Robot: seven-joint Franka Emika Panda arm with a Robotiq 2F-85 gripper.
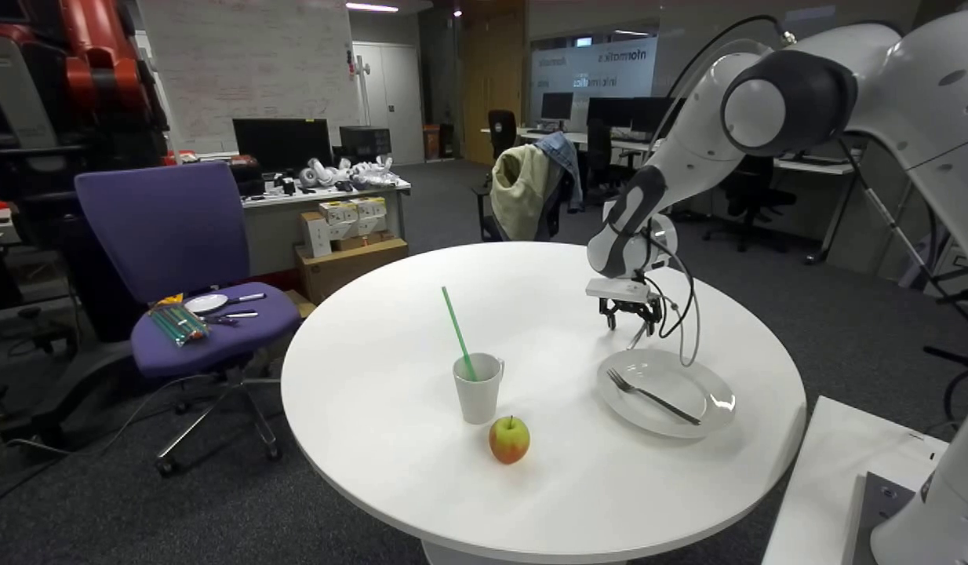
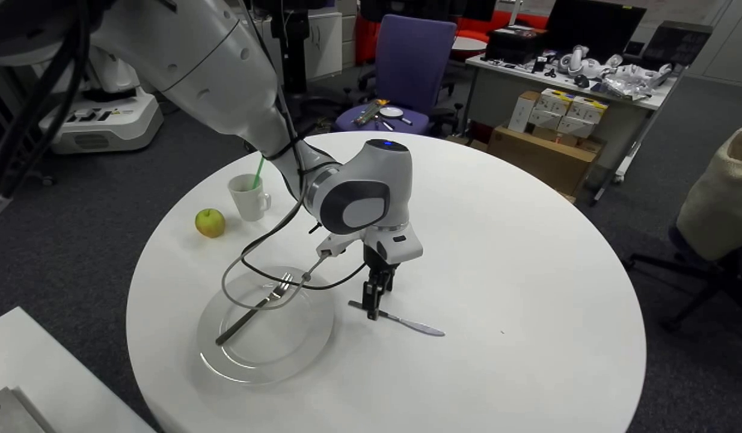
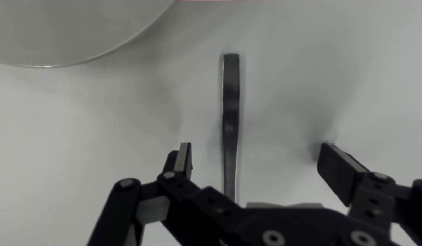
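Note:
In the wrist view my gripper (image 3: 256,150) stands open, its fingers on either side of a knife's dark handle (image 3: 231,89), nearer the left finger. Neither finger touches it there. The knife (image 2: 422,328) lies flat on the round white table, its blade pointing away from the plate in an exterior view. The gripper's body covers the lower part of the knife in the wrist view. Beside the gripper (image 1: 631,326) sits a white plate (image 1: 704,375) with a fork (image 1: 658,399) lying on it. The plate's edge (image 3: 60,30) shows at the wrist view's upper left.
A white mug (image 1: 478,402) with a green straw (image 1: 456,323) stands on the table (image 1: 390,471). An apple (image 1: 509,441) is close to the mug. Cables (image 2: 226,282) loop from the wrist over the plate. A purple chair (image 1: 209,329) stands beyond the table edge.

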